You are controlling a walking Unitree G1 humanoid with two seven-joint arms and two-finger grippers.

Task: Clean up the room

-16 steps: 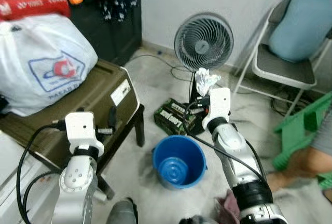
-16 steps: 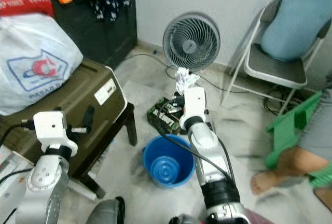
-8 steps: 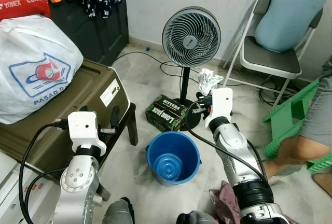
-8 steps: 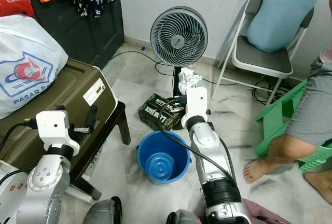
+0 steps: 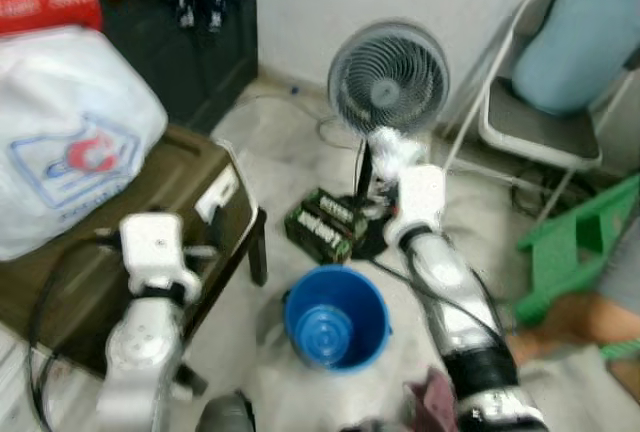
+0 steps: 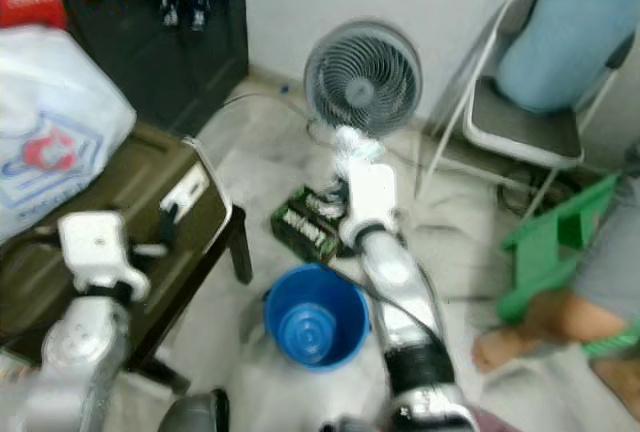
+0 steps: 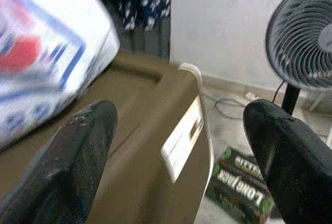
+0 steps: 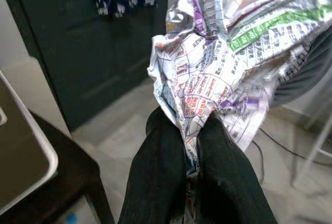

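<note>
Your right gripper (image 8: 189,146) is clamped on a crumpled newspaper wad (image 8: 223,58), held up in front of the fan (image 5: 388,77). Below and nearer you sits the blue bucket (image 5: 336,316). Your left gripper (image 7: 179,146) stands wide apart, empty, over the olive case (image 7: 150,141).

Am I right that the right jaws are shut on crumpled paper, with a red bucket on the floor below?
Not quite: the bucket is blue, not red, as the left eye view shows. The rest holds: the right gripper is shut on the crumpled paper, seen in the right wrist view, and the bucket stands on the floor below it.
</note>
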